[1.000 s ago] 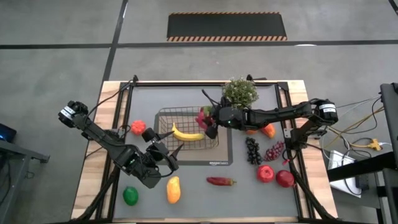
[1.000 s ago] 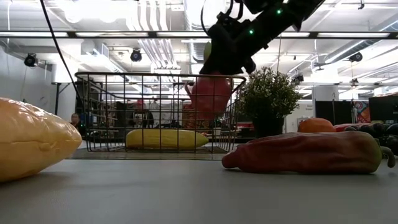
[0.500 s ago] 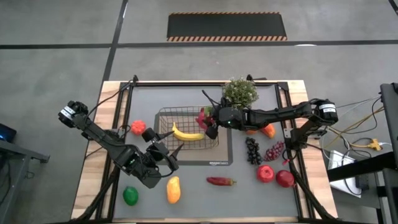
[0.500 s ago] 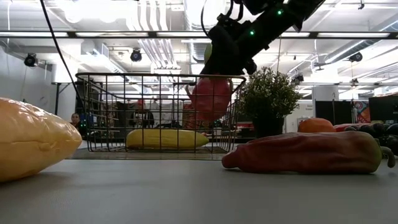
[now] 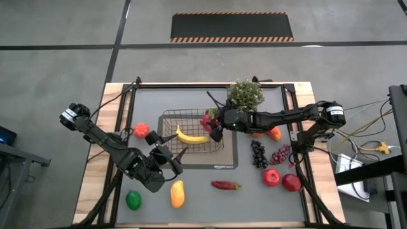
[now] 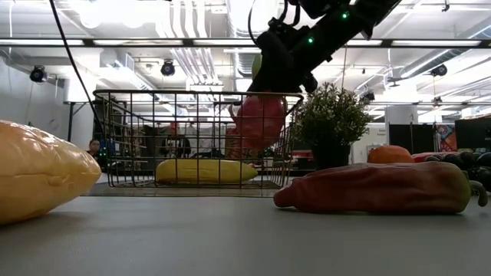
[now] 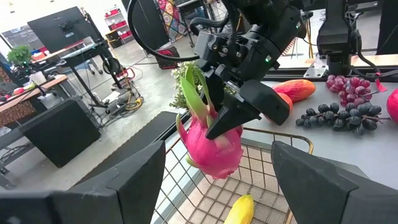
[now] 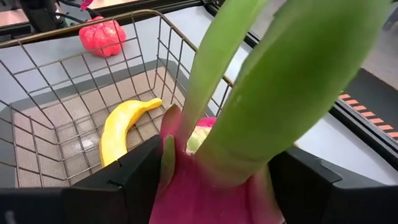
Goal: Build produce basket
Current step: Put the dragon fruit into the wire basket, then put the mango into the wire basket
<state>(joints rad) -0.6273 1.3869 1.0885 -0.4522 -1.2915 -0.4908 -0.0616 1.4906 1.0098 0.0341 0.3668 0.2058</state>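
Right gripper: Plainly it is clamped on the dragon fruit, right of centre in the high view, pinching near the green leaves so the body hangs free.
Dragon fruit: it hangs at the basket's right rim, probably just inside; hard to tell.
Basket: wire basket at mid-frame, with the banana lying inside.
Left gripper: it waits lower left of the basket, fingers spread wide and empty.
Loose produce: mango, lime, pepper along the bottom; grapes, apples lower right.
Likely next: lower, then release.
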